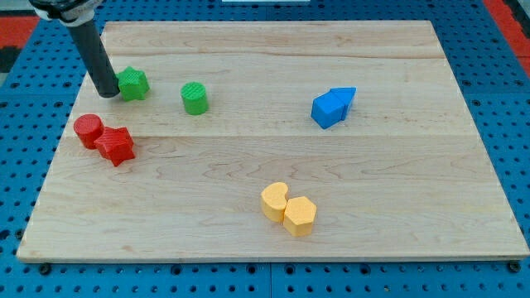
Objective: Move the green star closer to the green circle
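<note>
The green star [133, 84] lies on the wooden board near the view's top left. The green circle [195, 98] stands a short way to its right, with a gap between them. My tip [108, 93] is at the star's left side, touching or nearly touching it. The rod rises from there to the view's top left corner.
A red circle [88, 130] and a red star [115, 146] sit together at the left edge. Two blue blocks [333, 106] touch at the right of centre. Two yellow blocks [288, 209] touch near the bottom centre. The wooden board [397, 207] lies on a blue pegboard.
</note>
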You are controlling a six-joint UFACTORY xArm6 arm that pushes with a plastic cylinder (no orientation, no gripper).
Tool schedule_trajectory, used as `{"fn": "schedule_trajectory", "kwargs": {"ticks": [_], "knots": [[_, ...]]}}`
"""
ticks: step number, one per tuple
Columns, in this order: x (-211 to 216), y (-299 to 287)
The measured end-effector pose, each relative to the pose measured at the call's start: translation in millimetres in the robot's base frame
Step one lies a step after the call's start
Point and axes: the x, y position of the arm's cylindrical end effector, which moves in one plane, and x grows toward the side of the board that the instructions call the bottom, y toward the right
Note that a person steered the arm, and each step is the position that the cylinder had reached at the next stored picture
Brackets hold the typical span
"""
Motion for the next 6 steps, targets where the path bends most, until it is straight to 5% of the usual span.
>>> {"fn": "schedule_trajectory", "kwargs": {"ticks": [3, 6], "knots": [[-20.2, 42.4], [23.3, 91.8]]}}
